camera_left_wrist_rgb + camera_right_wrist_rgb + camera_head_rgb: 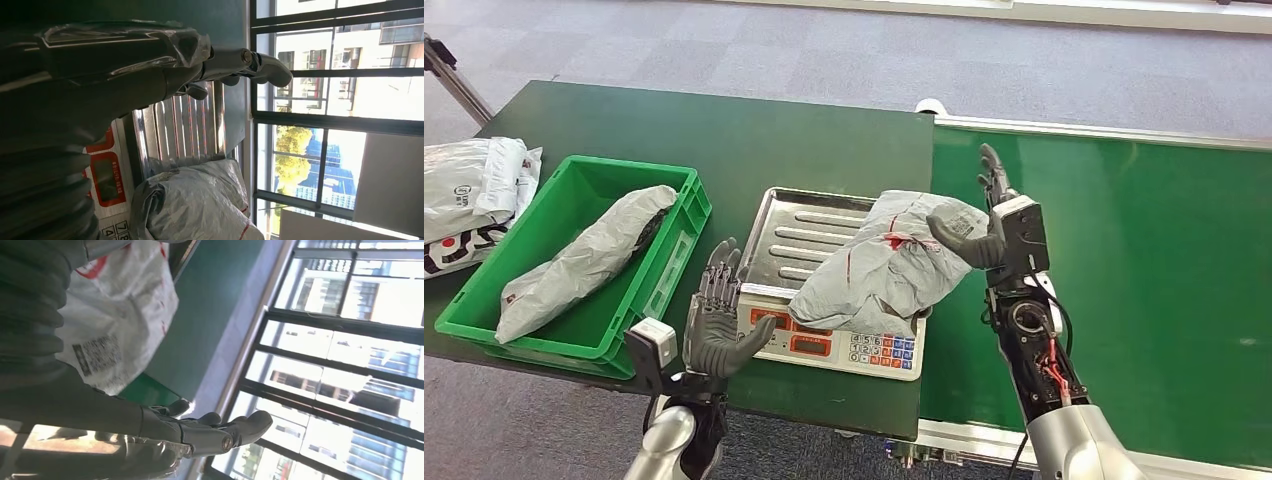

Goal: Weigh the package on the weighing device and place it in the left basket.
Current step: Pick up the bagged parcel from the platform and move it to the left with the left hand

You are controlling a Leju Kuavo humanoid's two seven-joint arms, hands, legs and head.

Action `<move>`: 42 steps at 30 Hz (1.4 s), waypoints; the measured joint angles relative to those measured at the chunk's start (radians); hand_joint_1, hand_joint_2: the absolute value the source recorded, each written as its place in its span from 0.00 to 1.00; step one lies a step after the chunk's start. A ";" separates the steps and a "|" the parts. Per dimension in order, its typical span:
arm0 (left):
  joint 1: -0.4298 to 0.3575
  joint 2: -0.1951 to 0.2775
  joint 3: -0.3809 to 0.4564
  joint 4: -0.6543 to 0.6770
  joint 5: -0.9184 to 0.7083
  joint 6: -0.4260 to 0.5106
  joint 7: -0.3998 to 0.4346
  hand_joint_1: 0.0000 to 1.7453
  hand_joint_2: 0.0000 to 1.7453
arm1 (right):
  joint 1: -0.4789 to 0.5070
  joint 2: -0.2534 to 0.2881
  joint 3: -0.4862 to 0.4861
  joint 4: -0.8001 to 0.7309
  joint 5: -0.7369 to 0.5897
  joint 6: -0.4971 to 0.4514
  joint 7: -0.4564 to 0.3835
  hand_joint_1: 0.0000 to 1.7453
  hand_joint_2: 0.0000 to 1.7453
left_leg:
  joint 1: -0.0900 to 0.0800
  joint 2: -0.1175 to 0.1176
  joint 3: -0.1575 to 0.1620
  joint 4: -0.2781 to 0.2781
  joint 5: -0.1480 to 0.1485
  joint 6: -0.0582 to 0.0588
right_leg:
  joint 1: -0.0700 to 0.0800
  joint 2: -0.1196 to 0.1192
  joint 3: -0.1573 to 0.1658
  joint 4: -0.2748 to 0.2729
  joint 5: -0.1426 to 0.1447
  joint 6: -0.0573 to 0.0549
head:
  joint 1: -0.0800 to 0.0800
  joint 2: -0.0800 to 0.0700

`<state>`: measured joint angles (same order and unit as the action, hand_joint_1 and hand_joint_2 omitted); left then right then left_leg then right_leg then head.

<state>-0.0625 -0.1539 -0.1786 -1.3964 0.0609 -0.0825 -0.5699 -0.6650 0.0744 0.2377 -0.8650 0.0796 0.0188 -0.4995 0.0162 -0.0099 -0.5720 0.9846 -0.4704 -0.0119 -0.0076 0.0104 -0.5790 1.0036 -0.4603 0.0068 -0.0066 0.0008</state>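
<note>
- One weighing scale [824, 300] stands on the dark green counter [754, 130]; all places below are told from it
- One grey package [894, 265] with red markings lies on its steel pan, hanging over the right front corner and hiding part of the keypad
- One green basket [679, 240] just to its left holds one grey package [584, 262]
- Beyond the basket, white mailer bags [469, 195] lie cut off by the frame edge; their number is unclear
- Left hand [721, 325] is raised at its front left corner, fingers spread, holding nothing
- Right hand [994, 225] is at the package's right side, fingers [992, 172] apart, thumb at the wrapping; contact unclear
</note>
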 joint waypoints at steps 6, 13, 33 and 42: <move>0.040 -0.020 -0.001 -0.060 -0.021 0.002 0.026 0.00 1.00 | 0.037 -0.027 0.008 -0.242 -0.019 -0.021 0.057 0.00 0.00 | 0.000 0.000 0.000 0.000 0.000 0.000 | 0.000 0.000 0.000 0.000 0.000 0.000 | 0.000 0.000; 0.040 -0.028 -0.025 -0.071 -0.036 0.013 0.041 0.00 1.00 | 0.135 -0.062 0.009 -0.576 -0.055 -0.013 0.088 0.00 0.00 | 0.000 0.000 0.000 0.000 0.000 0.000 | 0.000 0.000 0.000 0.000 0.000 0.000 | 0.000 0.000; -0.066 -0.026 -0.105 0.011 0.004 0.056 0.053 0.00 1.00 | 0.283 -0.200 0.027 -0.905 -0.063 -0.038 0.029 0.00 0.00 | 0.000 0.000 0.000 0.000 -0.001 0.000 | 0.000 0.000 0.000 0.000 0.000 0.000 | 0.000 0.000; -0.088 -0.040 -0.126 0.053 0.006 0.074 0.041 0.00 1.00 | 0.287 -0.225 0.039 -0.917 -0.073 -0.031 0.019 0.00 0.00 | 0.000 0.000 0.000 0.000 -0.001 0.000 | 0.000 0.000 0.000 0.000 0.000 0.000 | 0.000 0.000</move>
<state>-0.1502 -0.1935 -0.3043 -1.3438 0.0669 -0.0090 -0.5291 -0.3778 -0.1506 0.2771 -1.7824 0.0070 -0.0117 -0.4804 0.0162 -0.0101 -0.5721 0.9847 -0.4711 -0.0117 -0.0077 0.0104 -0.5790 1.0034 -0.4604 0.0069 -0.0070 0.0008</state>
